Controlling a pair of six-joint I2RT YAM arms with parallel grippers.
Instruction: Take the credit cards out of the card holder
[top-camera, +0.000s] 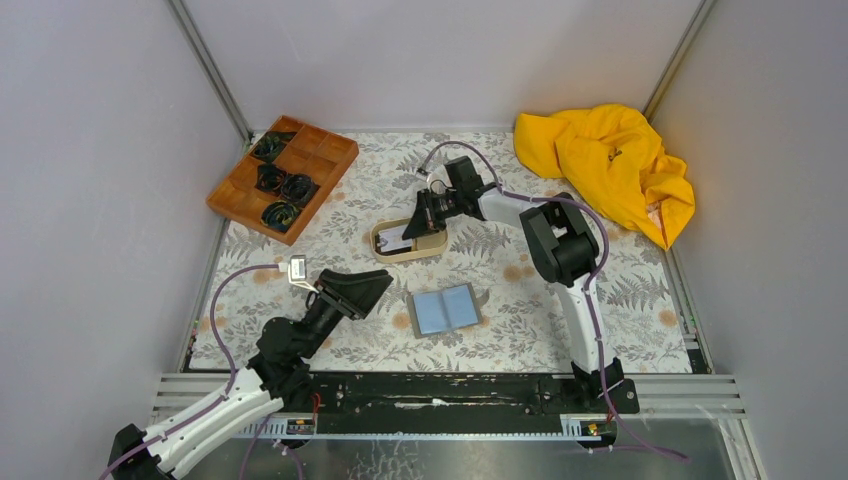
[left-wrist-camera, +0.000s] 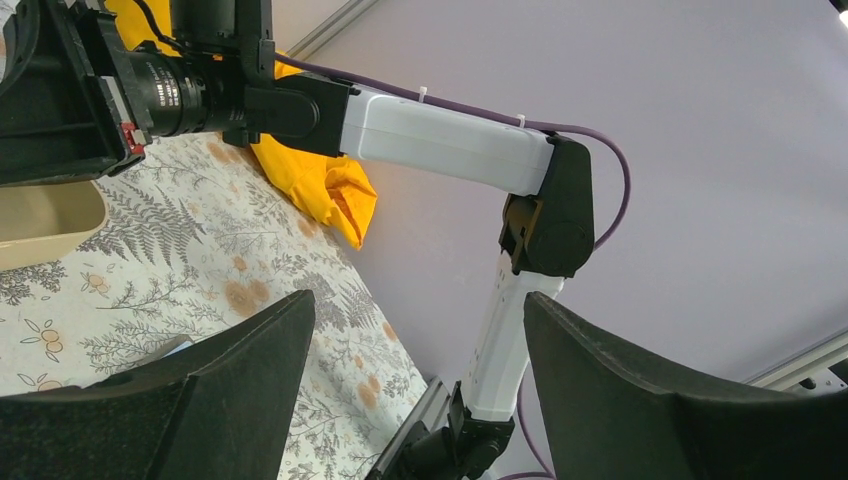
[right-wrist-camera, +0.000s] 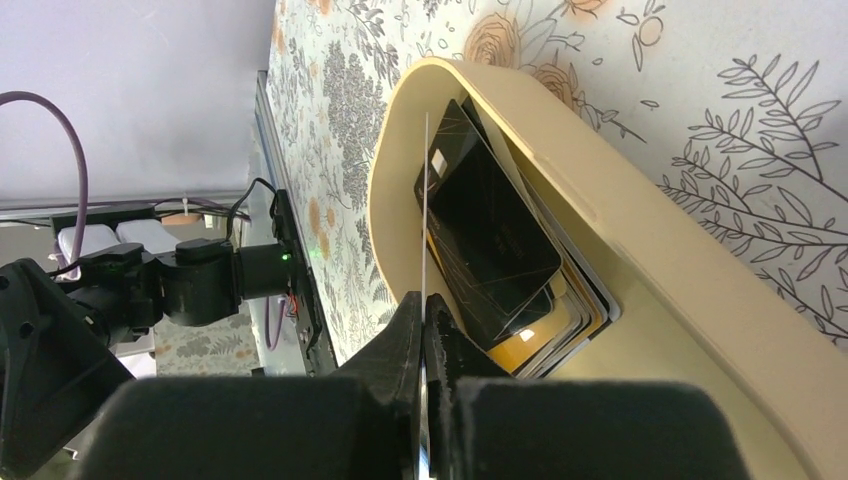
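Floral-cloth table (top-camera: 520, 300). Right gripper (top-camera: 416, 221) pinched one credit card (right-wrist-camera: 425, 200) edge-on over the beige tray (top-camera: 380, 243). Card holder (top-camera: 445, 310) lay open near the tray. Left gripper (top-camera: 368, 293) gaped, empty.

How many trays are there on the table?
2. A brown compartment tray lies at the far left; a beige oval tray holding cards sits near the middle, under the right claw. No other tray shows.

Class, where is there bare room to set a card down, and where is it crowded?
Free: between card holder and right arm; the right edge nearer than the yellow cloth. Crowded: the beige tray, right gripper over it gripping a card.
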